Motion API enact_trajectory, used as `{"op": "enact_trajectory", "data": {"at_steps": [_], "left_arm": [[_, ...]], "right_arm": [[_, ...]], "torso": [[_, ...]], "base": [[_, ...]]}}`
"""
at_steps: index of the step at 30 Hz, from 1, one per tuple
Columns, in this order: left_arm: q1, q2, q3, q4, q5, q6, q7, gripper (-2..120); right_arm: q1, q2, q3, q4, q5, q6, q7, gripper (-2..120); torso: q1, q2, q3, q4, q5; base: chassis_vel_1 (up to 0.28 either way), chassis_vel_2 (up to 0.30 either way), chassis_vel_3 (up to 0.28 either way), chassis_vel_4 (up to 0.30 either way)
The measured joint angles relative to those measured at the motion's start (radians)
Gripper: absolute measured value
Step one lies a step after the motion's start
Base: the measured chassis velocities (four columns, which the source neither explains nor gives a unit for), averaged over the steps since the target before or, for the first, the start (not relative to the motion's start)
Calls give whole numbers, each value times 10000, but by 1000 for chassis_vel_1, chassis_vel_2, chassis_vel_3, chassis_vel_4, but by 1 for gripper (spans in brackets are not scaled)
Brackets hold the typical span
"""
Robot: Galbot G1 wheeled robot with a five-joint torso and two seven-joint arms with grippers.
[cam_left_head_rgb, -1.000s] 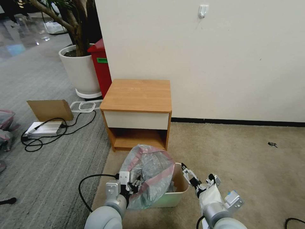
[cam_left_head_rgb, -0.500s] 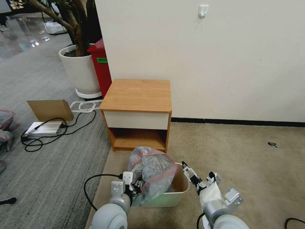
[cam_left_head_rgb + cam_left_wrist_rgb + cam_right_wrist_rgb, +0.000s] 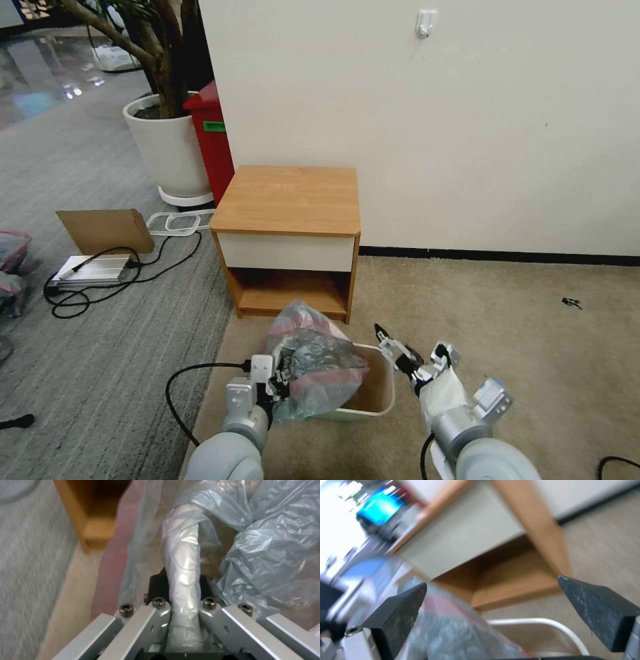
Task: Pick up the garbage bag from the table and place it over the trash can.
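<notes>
The garbage bag (image 3: pixel 312 365), crinkled grey plastic with a pink band, bulges over the left half of the cream trash can (image 3: pixel 387 393), which stands on the carpet in front of the table (image 3: pixel 290 200). My left gripper (image 3: pixel 279 385) is at the can's left side, shut on the garbage bag. In the left wrist view the bag (image 3: pixel 266 555) is stretched over a pale rolled edge that runs between the left gripper's (image 3: pixel 183 587) jaws. My right gripper (image 3: pixel 393 348) hovers open just above the can's right rim. Its black fingertips (image 3: pixel 403 610) stand wide apart, with the bag (image 3: pixel 453 632) and the can's rim (image 3: pixel 550 624) below them.
A red bin (image 3: pixel 212 143) and a large white plant pot (image 3: pixel 170 150) stand left of the table by the wall. Cardboard (image 3: pixel 105 230), a metal box with black cables (image 3: pixel 93 270) and a white frame lie on the grey carpet at left. Beige carpet stretches to the right.
The bag has been drawn leftward and lifted slightly, so more of the can's inside shows on the right. The right gripper has risen slightly and shifted left.
</notes>
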Motion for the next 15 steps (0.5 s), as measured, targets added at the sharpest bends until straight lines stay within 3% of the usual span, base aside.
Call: {"op": "enact_trajectory", "data": {"at_steps": [5,15], "left_arm": [[270,95,-397,-569,157,-298,493,5],[515,100,-724,-1003,114,-317,622,5]], "right_arm": [[531,-629,-76,-76,-2264,-70,-1991,100],[1008,-609,-479,-274,-3578,-10,-3093,99]], "torso": [[0,0,1,-1,-1],[0,0,0,0,-1]], "base": [[0,0,0,0],[0,0,0,0]]}}
